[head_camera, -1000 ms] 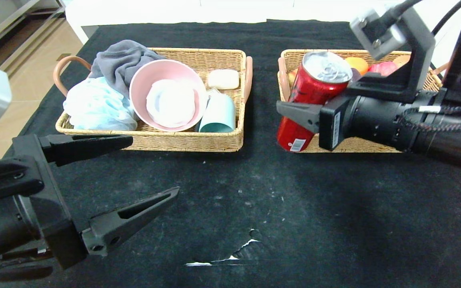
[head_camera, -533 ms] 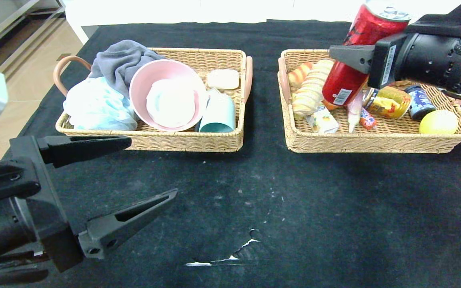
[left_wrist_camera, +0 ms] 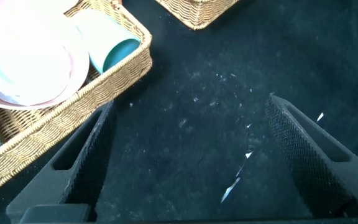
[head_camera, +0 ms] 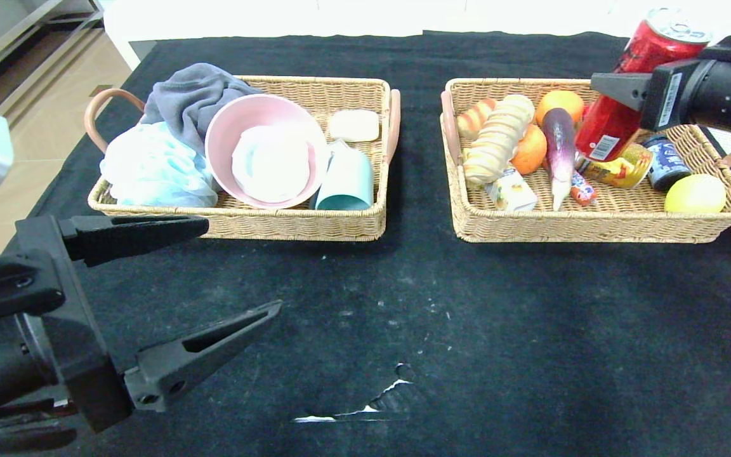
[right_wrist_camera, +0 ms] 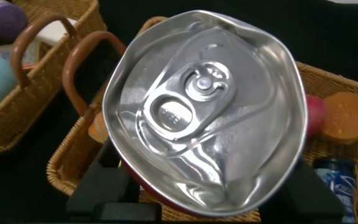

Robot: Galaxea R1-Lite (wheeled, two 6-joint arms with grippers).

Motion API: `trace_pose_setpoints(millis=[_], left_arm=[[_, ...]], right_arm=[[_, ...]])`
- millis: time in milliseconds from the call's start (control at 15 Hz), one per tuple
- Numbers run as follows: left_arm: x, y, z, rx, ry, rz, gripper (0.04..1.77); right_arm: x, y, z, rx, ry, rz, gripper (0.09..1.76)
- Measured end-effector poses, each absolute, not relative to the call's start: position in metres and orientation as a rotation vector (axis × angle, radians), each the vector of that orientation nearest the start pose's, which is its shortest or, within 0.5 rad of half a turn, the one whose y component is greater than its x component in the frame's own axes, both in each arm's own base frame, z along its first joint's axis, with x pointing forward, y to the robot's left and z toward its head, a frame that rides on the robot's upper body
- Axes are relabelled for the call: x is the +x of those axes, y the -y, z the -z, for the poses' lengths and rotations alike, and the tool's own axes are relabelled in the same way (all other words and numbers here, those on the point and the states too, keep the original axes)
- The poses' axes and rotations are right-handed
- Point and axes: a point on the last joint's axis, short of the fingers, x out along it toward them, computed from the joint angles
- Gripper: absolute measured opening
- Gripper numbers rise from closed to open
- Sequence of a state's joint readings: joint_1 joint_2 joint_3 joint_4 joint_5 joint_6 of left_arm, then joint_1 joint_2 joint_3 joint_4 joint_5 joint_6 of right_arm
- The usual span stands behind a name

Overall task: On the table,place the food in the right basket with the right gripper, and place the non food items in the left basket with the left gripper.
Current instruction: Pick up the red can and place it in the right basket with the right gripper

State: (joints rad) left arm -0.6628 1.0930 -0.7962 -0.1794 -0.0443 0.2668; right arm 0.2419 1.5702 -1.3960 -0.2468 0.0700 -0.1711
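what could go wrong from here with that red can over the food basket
1. The right gripper holds the tall red can tilted above the crowded right basket; released here, it would likely land on the yellow can or blue can and topple.
2. It hangs near the basket's far rim, so it might roll out onto the table.
3. The can's top looks dented, so the grip may be crushing it.

We're looking down from the head at both baskets. Left wrist cam is hovering close over the table (left_wrist_camera: 216,137), also catching the left basket (left_wrist_camera: 73,106); right wrist is staring straight down, very near.
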Motion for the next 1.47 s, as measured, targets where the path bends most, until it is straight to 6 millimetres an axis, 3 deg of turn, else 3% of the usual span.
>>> trace_pose_setpoints(millis=[467,1133,1467], left_arm=[[0.120,0.095,-0.275,0.293,-0.022,0.721,1.72],[0.120,0.096,-0.275,0.293,-0.023,0.721,1.72],[0.120,0.096,-0.274,0.293,-0.023,0.721,1.72]], right_arm=[[0.296,-0.035,-0.335,-0.082,0.022,-0.190,1.03],[0.309,-0.024,-0.315,-0.057,-0.041,-0.177,1.03],[0.309,-0.024,-0.314,-0.055,-0.043,-0.178,1.35]])
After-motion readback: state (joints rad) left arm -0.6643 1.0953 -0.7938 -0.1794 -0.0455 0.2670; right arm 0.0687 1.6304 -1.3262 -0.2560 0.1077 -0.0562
